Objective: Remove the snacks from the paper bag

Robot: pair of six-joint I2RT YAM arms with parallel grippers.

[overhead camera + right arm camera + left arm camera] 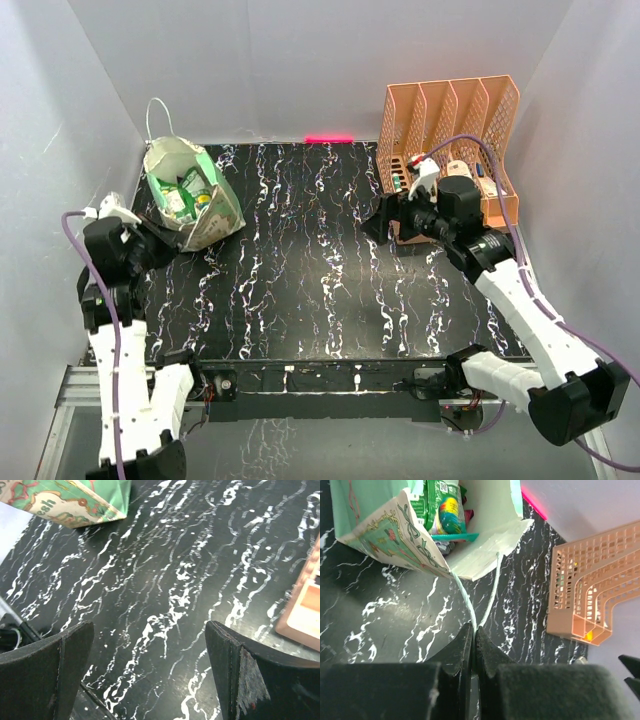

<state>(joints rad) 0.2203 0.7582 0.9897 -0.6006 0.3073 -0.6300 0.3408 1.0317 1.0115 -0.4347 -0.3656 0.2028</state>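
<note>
left gripper [475, 636] pinches the handle [466, 600] of the bag [385, 535]; right gripper [150, 672] gapes empty. packets [447, 510] look slick, probably light: pinch an edge.

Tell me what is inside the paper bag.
Inside the bag, several snacks show at the mouth: green packets and one with yellow and blue print. Their lower parts and the bag's bottom are hidden by its walls, so the count cannot be told.

Open tabletop [320, 270] centre; bag [190, 195] far-left, organizer [450, 130] far-right.
</note>
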